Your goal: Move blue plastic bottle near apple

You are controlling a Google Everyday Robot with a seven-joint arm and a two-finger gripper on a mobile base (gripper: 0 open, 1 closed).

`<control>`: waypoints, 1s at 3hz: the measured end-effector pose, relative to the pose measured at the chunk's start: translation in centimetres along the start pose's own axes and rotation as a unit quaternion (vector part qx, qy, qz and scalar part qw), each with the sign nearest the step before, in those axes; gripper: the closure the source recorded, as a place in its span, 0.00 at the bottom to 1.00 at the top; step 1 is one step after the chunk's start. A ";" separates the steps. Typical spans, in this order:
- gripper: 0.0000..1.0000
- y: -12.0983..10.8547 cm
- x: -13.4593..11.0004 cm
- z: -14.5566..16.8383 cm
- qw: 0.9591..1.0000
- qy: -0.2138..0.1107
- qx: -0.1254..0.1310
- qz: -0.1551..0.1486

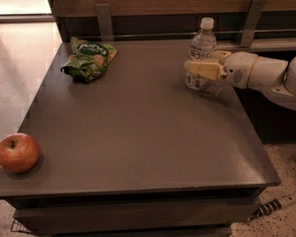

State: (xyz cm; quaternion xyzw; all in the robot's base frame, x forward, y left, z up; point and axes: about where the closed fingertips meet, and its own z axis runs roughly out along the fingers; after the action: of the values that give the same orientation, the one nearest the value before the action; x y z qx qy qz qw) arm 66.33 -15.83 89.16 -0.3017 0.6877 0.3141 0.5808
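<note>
The blue plastic bottle [203, 42], clear with a white cap and a white-and-blue label, stands upright at the far right of the dark table [138, 132]. My gripper [201, 66] reaches in from the right at the height of the bottle's label and partly covers its lower half. The white arm [266, 75] stretches off to the right edge. The red apple [17, 152] with yellowish patches sits at the near left corner of the table, far from the bottle and the gripper.
A green snack bag [89, 59] lies at the far left of the table. A wooden wall with two metal brackets [104, 19] runs behind the table. The table's right edge drops to a speckled floor with a cable [274, 206].
</note>
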 end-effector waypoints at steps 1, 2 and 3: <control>0.74 0.2 0.0 0.3 1.000 0.000 -0.003 0.000; 0.97 0.3 -0.1 0.5 1.000 0.000 -0.005 0.000; 1.00 0.5 -0.1 0.7 1.000 0.003 -0.006 0.001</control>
State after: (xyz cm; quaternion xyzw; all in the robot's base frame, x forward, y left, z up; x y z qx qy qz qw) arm 66.42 -14.98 89.16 -0.3056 0.6876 0.3183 0.5766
